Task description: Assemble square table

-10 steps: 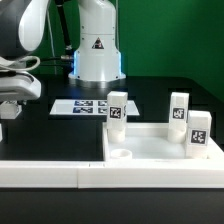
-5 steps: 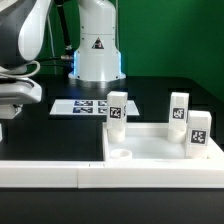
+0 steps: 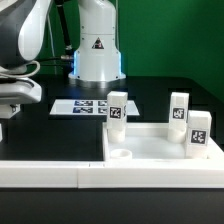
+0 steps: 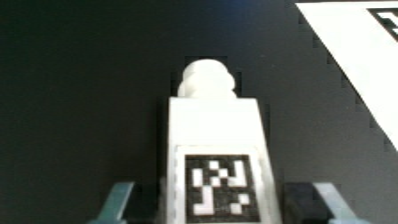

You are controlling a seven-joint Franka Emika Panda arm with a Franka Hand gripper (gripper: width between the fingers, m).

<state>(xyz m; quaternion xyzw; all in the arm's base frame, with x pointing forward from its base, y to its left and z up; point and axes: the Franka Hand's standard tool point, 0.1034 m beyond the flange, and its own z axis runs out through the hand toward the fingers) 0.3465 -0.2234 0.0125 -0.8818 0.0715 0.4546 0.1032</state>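
Black tabletop, and we see the pincer [image 4: 217, 196] closed on a white tagged leg [image 4: 215, 140] lying flat between its fingers [image 4: 119, 200], which were spread wide a second ago; they pinch it now, likely a fourth-leg pickup. At the exterior view's left edge the pincer [image 3: 10, 112] sits well left of the square table [image 3: 160, 148], where three legs stand.

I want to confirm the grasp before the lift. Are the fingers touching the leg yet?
Touching. The wrist view shows each finger up against the leg lying between them.
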